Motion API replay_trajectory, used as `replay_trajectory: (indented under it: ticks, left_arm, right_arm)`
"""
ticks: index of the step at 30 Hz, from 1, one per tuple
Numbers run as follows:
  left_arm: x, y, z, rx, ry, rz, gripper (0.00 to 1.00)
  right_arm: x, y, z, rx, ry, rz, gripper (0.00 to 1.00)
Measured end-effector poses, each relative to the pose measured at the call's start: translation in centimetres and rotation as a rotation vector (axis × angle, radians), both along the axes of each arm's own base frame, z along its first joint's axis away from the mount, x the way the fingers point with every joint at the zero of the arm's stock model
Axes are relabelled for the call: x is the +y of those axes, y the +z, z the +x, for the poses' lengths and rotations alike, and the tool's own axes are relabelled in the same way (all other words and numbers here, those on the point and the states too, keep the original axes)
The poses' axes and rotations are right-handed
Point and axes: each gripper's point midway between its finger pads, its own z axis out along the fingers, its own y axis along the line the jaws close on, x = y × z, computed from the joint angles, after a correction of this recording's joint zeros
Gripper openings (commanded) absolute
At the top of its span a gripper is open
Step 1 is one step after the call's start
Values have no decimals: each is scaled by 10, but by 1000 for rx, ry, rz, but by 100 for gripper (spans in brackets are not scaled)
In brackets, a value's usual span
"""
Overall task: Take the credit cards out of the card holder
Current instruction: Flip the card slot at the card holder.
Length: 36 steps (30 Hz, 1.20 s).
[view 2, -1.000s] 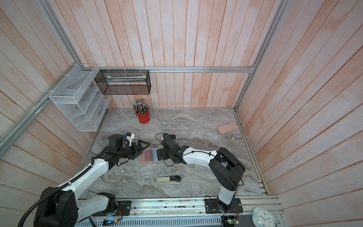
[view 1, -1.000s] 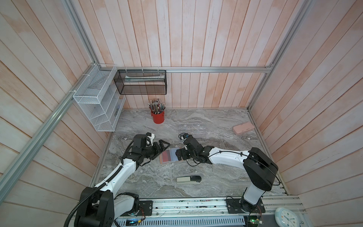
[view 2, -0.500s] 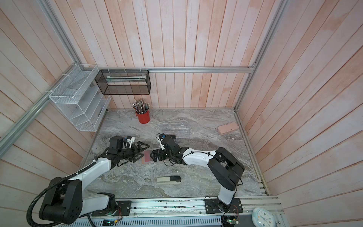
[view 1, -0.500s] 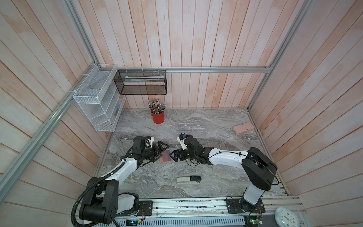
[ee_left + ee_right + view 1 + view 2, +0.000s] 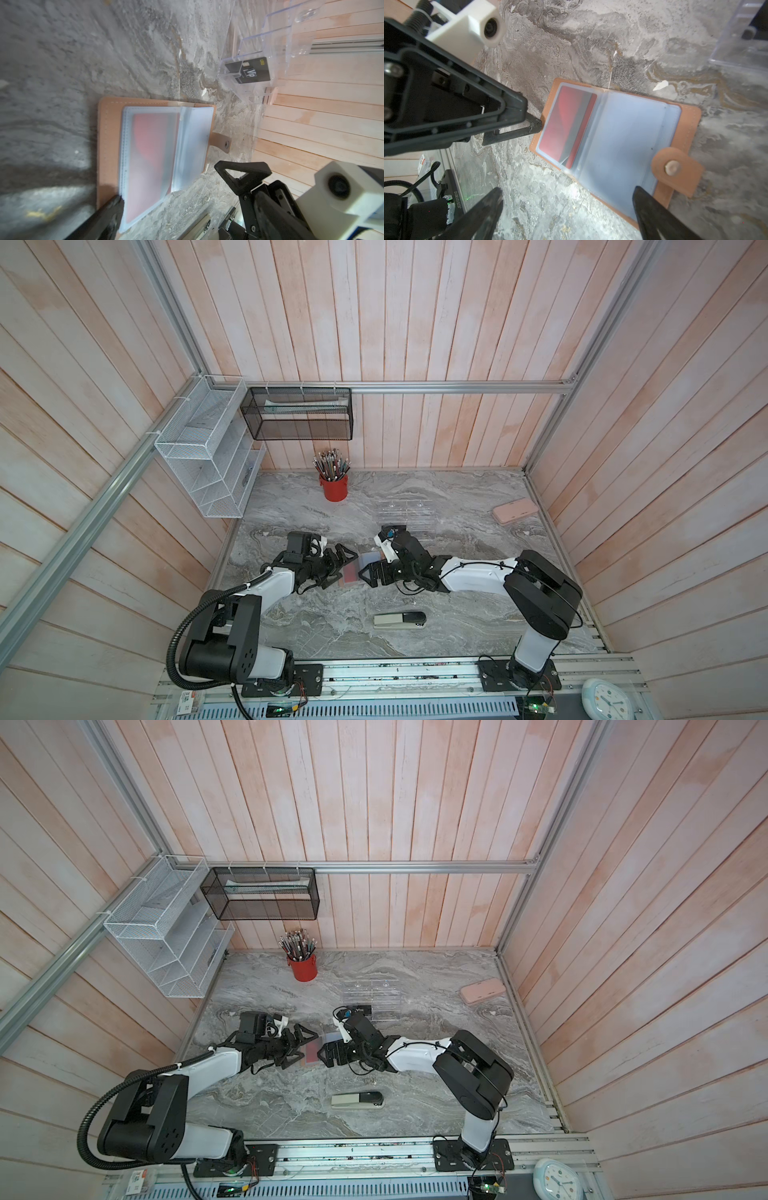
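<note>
- Card holder (image 5: 352, 572) lies open and flat at mid-table (image 5: 457, 605); red card (image 5: 566, 126) sits in a clear sleeve (image 5: 623, 141).
- Left gripper (image 5: 308, 1050) at holder's 9 o'clock, jaws wide apart, empty; one fingertip (image 5: 536, 124) right at the leather edge.
- Right gripper (image 5: 568, 196) at 3 o'clock, jaws spread, holding nothing.
- Black card (image 5: 252, 70) stands in acrylic rack (image 5: 405, 514), 1 o'clock of holder.

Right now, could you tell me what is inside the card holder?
A red card shows through one sleeve of the open card holder; the facing sleeve looks empty. Sleeves stacked beneath are covered.
</note>
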Motion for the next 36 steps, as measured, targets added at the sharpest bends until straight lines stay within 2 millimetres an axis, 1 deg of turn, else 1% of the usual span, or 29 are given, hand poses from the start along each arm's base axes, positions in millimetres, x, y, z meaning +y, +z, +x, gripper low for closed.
replay_trajectory:
  ticks: [7,11,15,28,36]
  left_arm:
    - [3,1,8,-25,-4,34,100]
    - [4,2,11,-36,-4,45,100]
    - [6,-3,11,-28,-4,57,100]
    - [5,-5,11,-22,-4,56,100]
    - [2,-2,11,-26,-12,34,100]
  right_arm:
    - [0,-13,1,36,1,3,98]
    - [0,-14,3,43,-1,8,98]
    - [-4,-17,4,55,-9,18,98]
    - [-3,-17,7,57,-18,34,98]
    - [-3,-17,7,58,-18,38,98]
